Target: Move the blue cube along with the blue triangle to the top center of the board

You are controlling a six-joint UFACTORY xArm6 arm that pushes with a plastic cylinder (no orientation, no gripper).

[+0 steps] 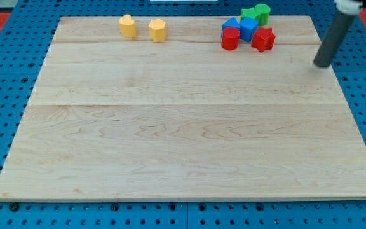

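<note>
Right now my tip [323, 64] is moving bare, grasping nothing, near the counter's [183, 146] right edge. Both task blocks are sitting up-left of it: blue cube [248, 28] touching blue triangle [232, 25], crowded among red and green blocks.

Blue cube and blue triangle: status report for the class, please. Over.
My tip at the view's right edge, clear of all blocks. Blue cube and blue triangle top right, touching. Red blocks and green blocks crowd them.
</note>
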